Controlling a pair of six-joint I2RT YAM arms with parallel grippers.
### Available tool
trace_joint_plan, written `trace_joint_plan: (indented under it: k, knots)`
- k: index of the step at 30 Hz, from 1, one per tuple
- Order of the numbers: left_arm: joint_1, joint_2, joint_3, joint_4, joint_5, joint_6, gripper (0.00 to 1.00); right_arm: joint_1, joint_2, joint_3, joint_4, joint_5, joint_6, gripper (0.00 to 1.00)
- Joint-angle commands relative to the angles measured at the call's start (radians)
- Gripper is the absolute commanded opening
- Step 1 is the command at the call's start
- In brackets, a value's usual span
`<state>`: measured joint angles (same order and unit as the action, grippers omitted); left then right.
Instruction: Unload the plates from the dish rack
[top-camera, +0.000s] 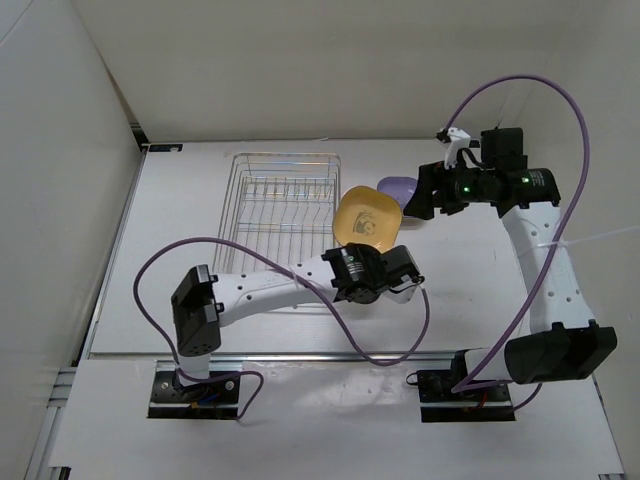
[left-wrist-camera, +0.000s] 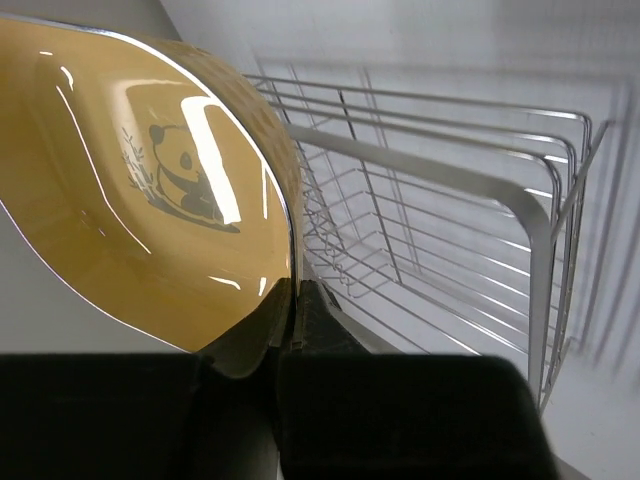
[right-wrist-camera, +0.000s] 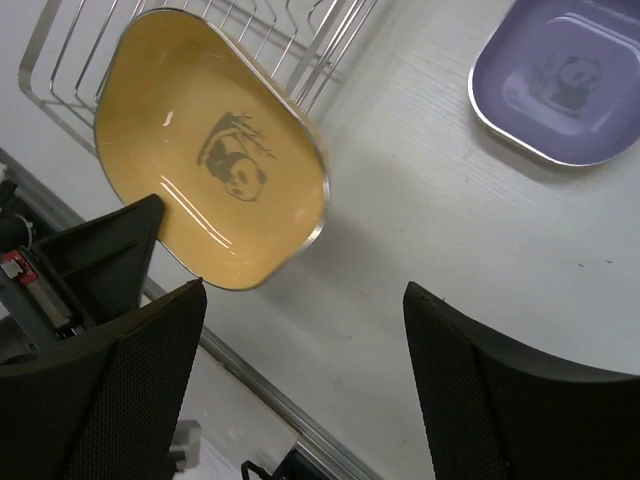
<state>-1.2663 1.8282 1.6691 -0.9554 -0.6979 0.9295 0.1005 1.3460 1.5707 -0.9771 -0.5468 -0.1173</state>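
The dish rack (top-camera: 283, 212), a silver wire basket, stands at the back left of the table, and I see nothing in its wires. My left gripper (top-camera: 378, 247) is shut on the lower rim of a yellow panda plate (top-camera: 367, 220), held tilted in the air just right of the rack. In the left wrist view the fingers (left-wrist-camera: 300, 320) pinch that plate (left-wrist-camera: 140, 200) with the rack (left-wrist-camera: 450, 230) behind. A purple plate (right-wrist-camera: 565, 75) lies flat on the table. My right gripper (right-wrist-camera: 305, 290) hangs open above the table, near the yellow plate (right-wrist-camera: 215, 190), with nothing between its fingers.
White walls close the table at the back and left. A metal rail (right-wrist-camera: 260, 390) runs along the table edge below the right gripper. Purple cables (top-camera: 250, 255) loop over both arms. The purple plate (top-camera: 398, 188) sits beside the right gripper (top-camera: 422, 196).
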Motion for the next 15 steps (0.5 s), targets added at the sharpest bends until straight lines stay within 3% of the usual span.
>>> trace_joint_plan:
  k: [1,15]
  knots:
    - [-0.030,0.019,0.083,0.035,-0.064,0.019,0.11,0.048,-0.008,-0.020,0.011,0.045,-0.022,0.81]
    - [-0.088,-0.058,0.018,0.038,-0.009,0.032,0.11,0.202,0.010,-0.020,0.032,0.274,-0.171,0.65]
